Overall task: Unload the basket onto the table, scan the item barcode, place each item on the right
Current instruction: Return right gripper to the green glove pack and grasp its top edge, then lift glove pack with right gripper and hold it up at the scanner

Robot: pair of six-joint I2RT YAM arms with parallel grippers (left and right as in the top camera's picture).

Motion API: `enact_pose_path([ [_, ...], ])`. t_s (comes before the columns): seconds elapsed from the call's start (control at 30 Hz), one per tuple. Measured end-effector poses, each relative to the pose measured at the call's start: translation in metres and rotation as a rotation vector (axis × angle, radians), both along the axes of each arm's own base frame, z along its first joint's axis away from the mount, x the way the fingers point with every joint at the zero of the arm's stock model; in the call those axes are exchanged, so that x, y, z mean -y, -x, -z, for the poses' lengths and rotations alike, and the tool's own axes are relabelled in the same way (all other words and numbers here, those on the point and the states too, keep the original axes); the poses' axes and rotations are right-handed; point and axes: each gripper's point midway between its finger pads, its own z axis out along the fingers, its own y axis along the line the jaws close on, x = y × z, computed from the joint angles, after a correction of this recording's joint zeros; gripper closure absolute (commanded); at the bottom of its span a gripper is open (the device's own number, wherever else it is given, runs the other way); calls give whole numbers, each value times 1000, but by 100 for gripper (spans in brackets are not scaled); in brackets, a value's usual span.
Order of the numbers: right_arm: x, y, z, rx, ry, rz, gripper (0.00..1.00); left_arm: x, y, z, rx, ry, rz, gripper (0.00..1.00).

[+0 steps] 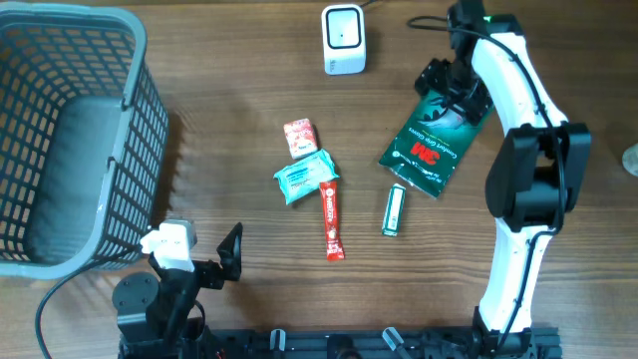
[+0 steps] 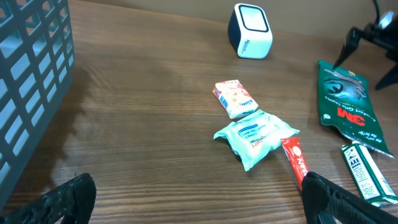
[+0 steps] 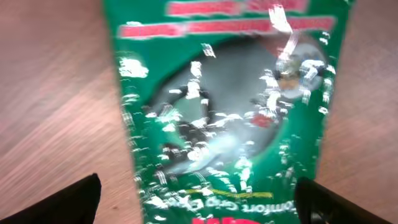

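**Right gripper open above the green packet, nothing taken up yet**

**Overhead.** The green 3M packet (image 1: 427,150) lies flat and slanted on the table (image 1: 229,90), right of centre in the frame. The right gripper (image 1: 454,95) hangs over its upper end with the fingers spread wide and nothing between them. The scanner (image 1: 344,40) stands at top centre, well apart from the packet. The left gripper (image 1: 204,257) sits at lower left near the basket (image 1: 60,140), also spread wide and empty. This view shows packet, scanner and both arms together.

**Left wrist.** From this low angle the packet, at the right edge, looks thin and hugs the wood. The right gripper's dark fingers show above its top end, but I cannot tell whether they touch it. The left gripper's own fingertips sit in the lower corners, far apart.

**Right wrist.** This blurred close-up alone shows the surface: glossy, crinkled film full of glare. It is probably light, limp and slippery, and likely to sag when lifted. The sealed top edge seems a better place to pinch than the smooth middle. No barcode is visible on this face, so it may be underneath.
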Motion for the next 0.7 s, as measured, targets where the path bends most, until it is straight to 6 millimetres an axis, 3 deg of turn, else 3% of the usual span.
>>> enact_pose_path([
  [0.17, -29, -14, 0, 69, 24, -93, 0, 0, 0, 0, 0, 0, 0, 0],
  [0.23, -32, -13, 10, 51, 51, -109, 0, 0, 0, 0, 0, 0, 0, 0],
  [0.4, -13, -4, 48, -45, 99, -85, 0, 0, 0, 0, 0, 0, 0, 0],
  [0.47, -7, -3, 52, -59, 106, -72, 4, 0, 0, 0, -2, 0, 0, 0],
  [0.53, -5, -2, 54, -64, 114, -69, 26, 0, 0, 0, -2, 0, 0, 0],
  [0.57, -5, -2, 55, -63, 117, -66, 48, 0, 0, 0, -2, 0, 0, 0],
  [0.67, -7, -2, 59, -64, 118, -70, 95, 0, 0, 0, -2, 0, 0, 0],
  [0.7, -3, 1, 62, -76, 140, -73, 96, 0, 0, 0, -1, 0, 0, 0],
])
